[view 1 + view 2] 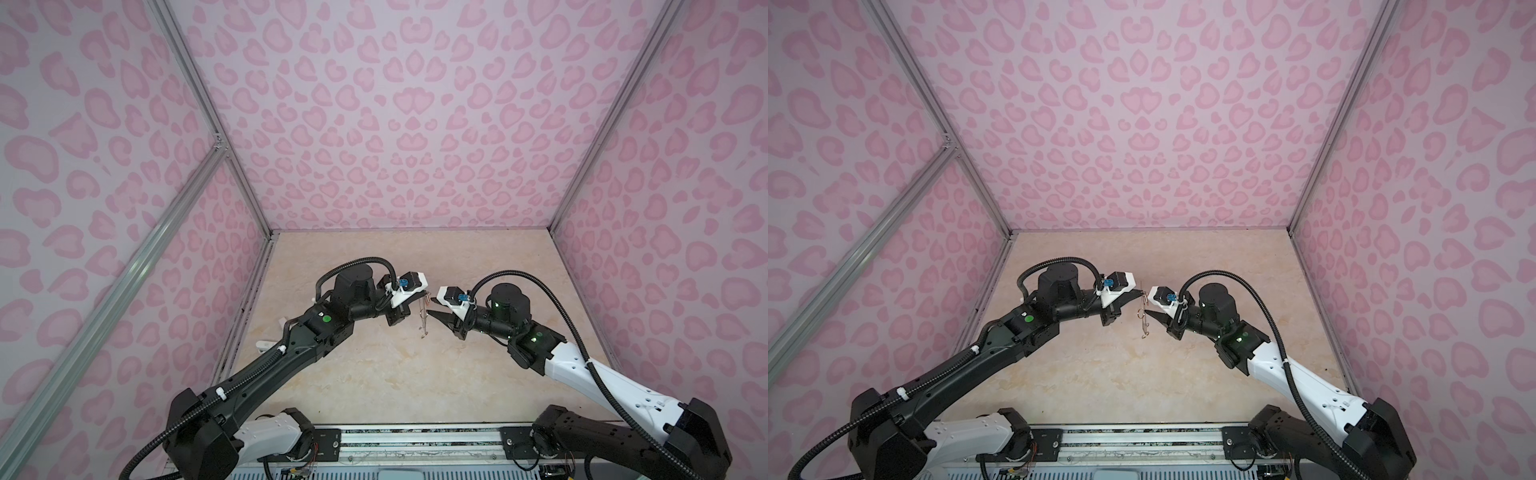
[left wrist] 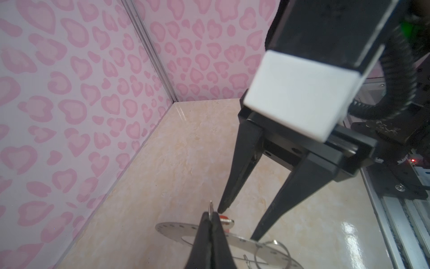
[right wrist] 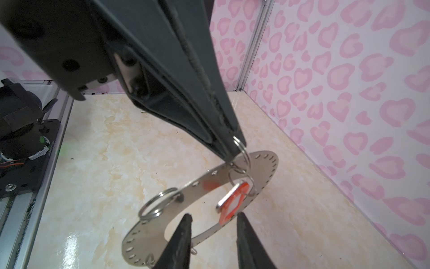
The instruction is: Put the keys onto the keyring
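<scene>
Pinching a split ring [image 3: 243,145], left gripper [image 3: 229,153] dangles keyring [image 3: 263,167] (right gripper [image 3: 214,215] parted).

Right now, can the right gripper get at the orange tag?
Probably yes. The right gripper is open and the orange tag hangs just ahead of its fingers, nothing in between. The left gripper, shut on a small ring above, is clear.

We reach both arms forward with elbows bent, wrists turned inward so our grippers meet nearly tip to tip, well above the surface. Our left gripper [image 3: 229,154] is pinched tight; our right gripper [image 2: 238,224] has its fingers parted.
</scene>
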